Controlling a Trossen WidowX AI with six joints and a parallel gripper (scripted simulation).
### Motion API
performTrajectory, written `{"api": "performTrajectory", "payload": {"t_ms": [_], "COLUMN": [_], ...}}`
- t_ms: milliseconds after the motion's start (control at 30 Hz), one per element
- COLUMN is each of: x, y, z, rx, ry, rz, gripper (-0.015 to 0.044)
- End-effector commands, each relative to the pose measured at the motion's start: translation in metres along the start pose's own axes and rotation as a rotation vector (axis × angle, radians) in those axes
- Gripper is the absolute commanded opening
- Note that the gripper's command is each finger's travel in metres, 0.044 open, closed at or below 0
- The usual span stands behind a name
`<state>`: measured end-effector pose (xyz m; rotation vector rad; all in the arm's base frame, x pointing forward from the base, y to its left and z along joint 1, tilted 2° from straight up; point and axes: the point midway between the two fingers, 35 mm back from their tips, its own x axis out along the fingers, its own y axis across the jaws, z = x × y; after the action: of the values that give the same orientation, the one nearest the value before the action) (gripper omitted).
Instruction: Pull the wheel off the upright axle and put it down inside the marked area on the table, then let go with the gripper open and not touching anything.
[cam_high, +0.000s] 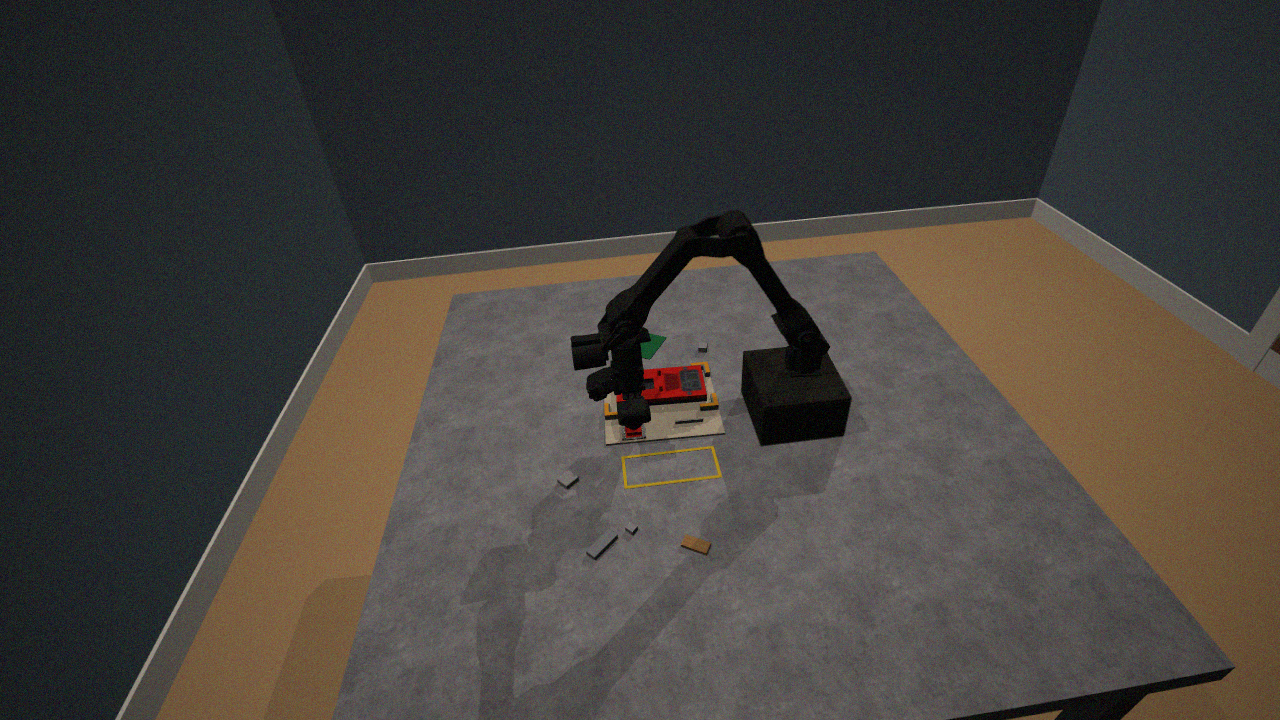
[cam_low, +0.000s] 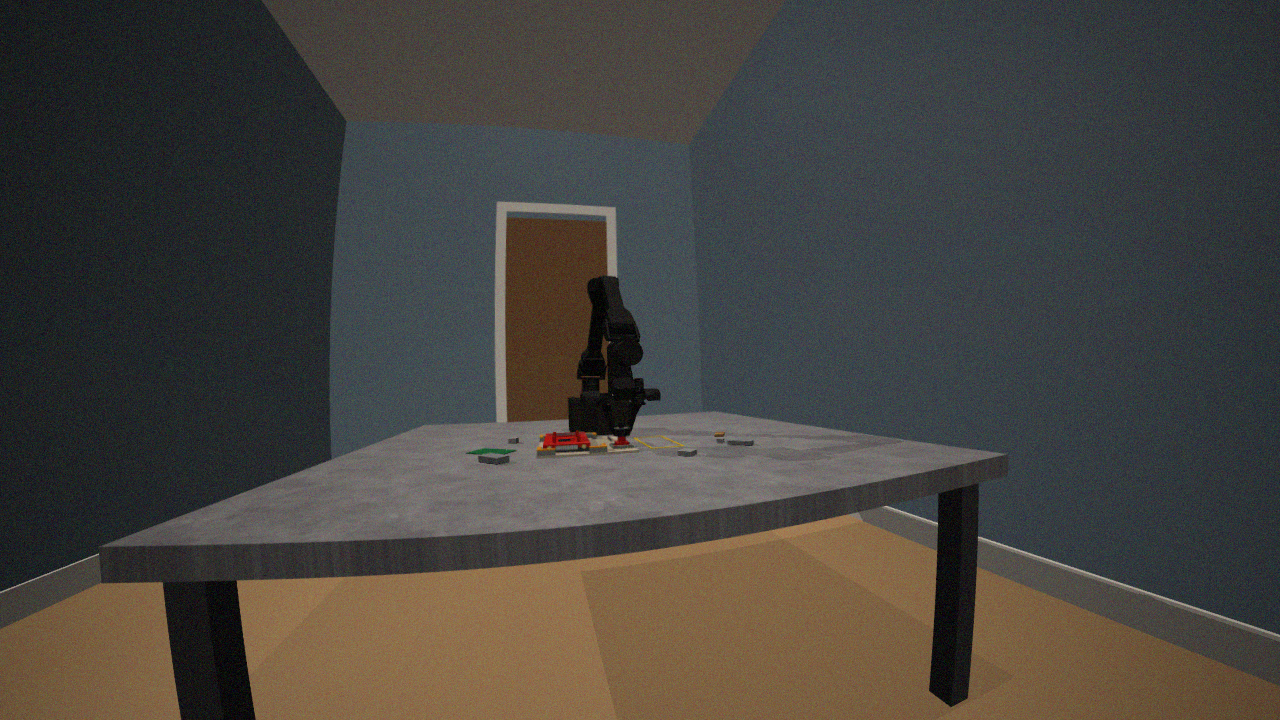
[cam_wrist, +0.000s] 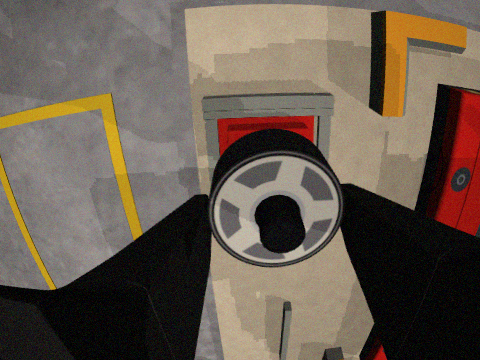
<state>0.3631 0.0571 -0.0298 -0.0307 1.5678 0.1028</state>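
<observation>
The wheel (cam_wrist: 319, 206) has a black tyre and a pale spoked face, seen in the wrist view. It sits around the black upright axle (cam_wrist: 281, 232), whose top shows through the hub. Below it is a red block (cam_wrist: 267, 123) (cam_high: 633, 432) in a grey surround on the beige board (cam_wrist: 250, 45) (cam_high: 662, 435). My gripper (cam_wrist: 274, 202) (cam_high: 633, 425) (cam_low: 621, 435) is shut on the wheel, one finger against each side of the tyre. The wheel is hidden by the gripper in the top view. The marked area is a yellow outline (cam_wrist: 120, 165) (cam_high: 671, 481) on the table beside the board.
A red car chassis (cam_high: 673, 383) (cam_low: 565, 440) lies on the board between orange corner brackets (cam_wrist: 394, 65). A thin grey bar (cam_wrist: 285, 327) stands out from the board. Small grey pieces (cam_high: 567, 480) (cam_high: 602, 545) and an orange piece (cam_high: 695, 544) lie on the table. A green plate (cam_high: 653, 345) lies behind the board.
</observation>
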Motion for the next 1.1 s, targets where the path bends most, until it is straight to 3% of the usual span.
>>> {"api": "performTrajectory", "payload": {"t_ms": [0, 1067], "x": [-0.001, -0.012], "y": [0.0, 0.0], "z": [0.0, 0.0], "rx": [0.0, 0.002], "ry": [0.0, -0.004], "rz": [-0.001, -0.002], "gripper": [0.0, 0.0]}}
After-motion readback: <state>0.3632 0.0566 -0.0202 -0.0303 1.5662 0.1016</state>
